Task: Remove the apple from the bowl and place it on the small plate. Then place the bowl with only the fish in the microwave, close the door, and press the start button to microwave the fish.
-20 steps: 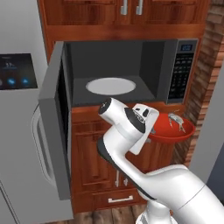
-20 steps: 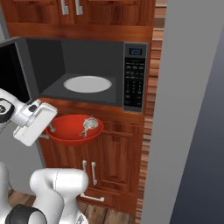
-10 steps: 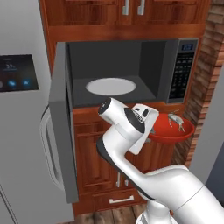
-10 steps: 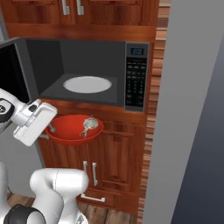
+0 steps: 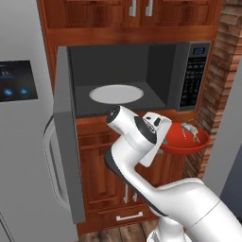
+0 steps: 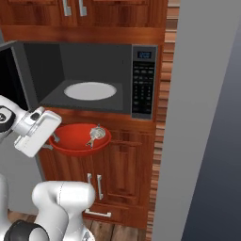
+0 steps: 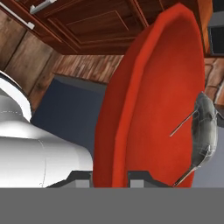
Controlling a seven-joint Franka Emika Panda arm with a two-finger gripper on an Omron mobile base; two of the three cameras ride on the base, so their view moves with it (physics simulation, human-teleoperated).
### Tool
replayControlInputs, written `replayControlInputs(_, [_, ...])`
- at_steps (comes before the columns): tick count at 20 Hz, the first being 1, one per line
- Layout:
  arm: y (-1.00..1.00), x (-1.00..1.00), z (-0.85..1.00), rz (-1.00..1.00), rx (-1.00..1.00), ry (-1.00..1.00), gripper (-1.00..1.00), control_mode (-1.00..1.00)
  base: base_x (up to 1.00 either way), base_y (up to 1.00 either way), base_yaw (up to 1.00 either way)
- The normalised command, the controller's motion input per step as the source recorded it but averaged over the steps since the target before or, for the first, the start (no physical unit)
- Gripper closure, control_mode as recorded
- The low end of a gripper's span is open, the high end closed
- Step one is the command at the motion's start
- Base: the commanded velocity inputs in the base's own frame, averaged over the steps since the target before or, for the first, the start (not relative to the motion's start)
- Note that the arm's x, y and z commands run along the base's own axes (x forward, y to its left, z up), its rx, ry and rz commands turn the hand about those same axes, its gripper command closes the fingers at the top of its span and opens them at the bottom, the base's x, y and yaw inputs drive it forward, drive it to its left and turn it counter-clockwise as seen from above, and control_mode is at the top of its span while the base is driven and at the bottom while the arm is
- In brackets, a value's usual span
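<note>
My gripper (image 7: 109, 177) is shut on the near rim of the red bowl (image 5: 187, 140) and holds it level in the air, in front of the wooden cabinet just below the microwave (image 5: 157, 74). The silvery fish (image 5: 190, 131) lies alone in the bowl (image 6: 75, 139), toward its far side. In the hand view the bowl (image 7: 148, 100) stands edge-on with the fish (image 7: 204, 131) on its right. The door (image 5: 64, 142) is swung wide open to the left, and the dark cavity is open. The apple and the small plate are out of view.
A plain white round disc (image 5: 116, 93) lies on the cavity floor. The black keypad panel (image 6: 142, 81) runs down the microwave's right side. A grey fridge (image 5: 21, 118) stands on the left, a brick pillar (image 5: 215, 94) and a grey wall (image 6: 202, 117) on the right.
The open door looks slightly narrower in the left base view than a second ago. The arm, bowl and fish have hardly moved.
</note>
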Motion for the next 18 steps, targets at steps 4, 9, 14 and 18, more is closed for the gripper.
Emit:
replayControlInputs(4, [0.0,0.0,0.0,0.0,0.0,0.0,1.0,1.0,0.17,0.01,-0.02])
replayControlInputs(9, [0.0,0.0,0.0,0.0,0.0,0.0,1.0,1.0,0.18,0.0,0.0])
replayControlInputs(14, [0.0,0.0,0.0,0.0,0.0,0.0,1.0,1.0,0.24,0.0,0.0])
replayControlInputs(18, [0.0,0.21,-0.01,0.0,0.0,0.01,1.0,-1.0,0.12,0.0,0.0])
